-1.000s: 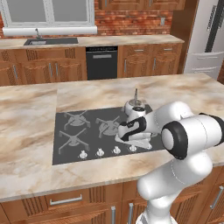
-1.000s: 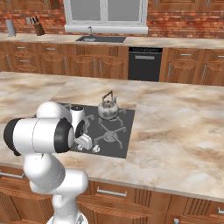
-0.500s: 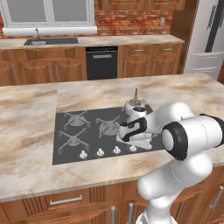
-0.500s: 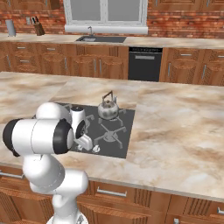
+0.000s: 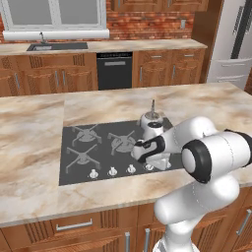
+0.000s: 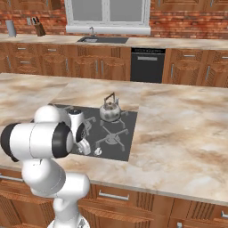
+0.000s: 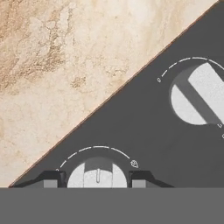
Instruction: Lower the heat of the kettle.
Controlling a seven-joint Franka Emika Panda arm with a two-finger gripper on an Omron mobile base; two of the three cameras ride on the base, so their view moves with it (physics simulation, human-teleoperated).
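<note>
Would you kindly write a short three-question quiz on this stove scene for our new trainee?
1. True or false: the kettle stands on the cooktop, on a rear burner.
2. In the hand view, the knob between the gripper's fingertips is: A) held off to one side, B) centred between them, C) far beyond them.
3. Fill in: the counter around the cooktop looks like ____.

Key: 1 true; 2 B; 3 marble.

A home kitchen: cooktop (image 5: 98, 147) in marble island, sink (image 6: 95, 40), wooden cabinets (image 5: 54, 78)
</note>
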